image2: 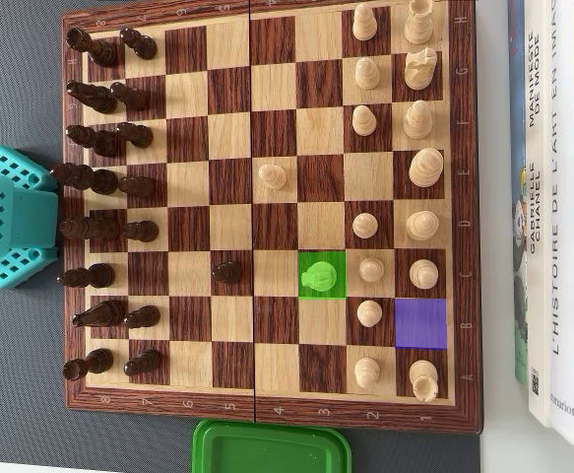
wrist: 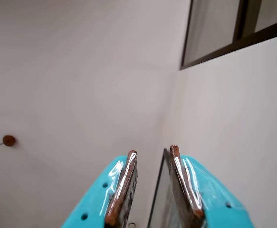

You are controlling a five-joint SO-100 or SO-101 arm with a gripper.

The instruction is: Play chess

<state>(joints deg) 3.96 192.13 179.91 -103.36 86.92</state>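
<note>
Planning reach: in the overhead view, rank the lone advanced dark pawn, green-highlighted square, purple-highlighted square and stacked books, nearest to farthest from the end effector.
From the teal arm carrying the end effector, left edge:
1. Lone advanced dark wooden pawn, left of centre.
2. Green-highlighted square, right of centre.
3. Purple-highlighted square, far right.
4. Stacked books, off-board right.

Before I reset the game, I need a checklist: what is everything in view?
Chessboard: one, wooden, centre of overhead view.
Dark pieces: sixteen, dark brown, board's left side, one pawn advanced.
Light pieces: sixteen, cream, right side, one pawn advanced, one piece on the green square.
Highlighted squares: two, green square occupied, purple square empty.
Plastic lid: one, green, below board.
Books: several, right edge.
Mat: grey, under board.
Window: dark-framed, wrist view.
Arm base: teal, left of board.
Hand: teal, open, empty.
</note>
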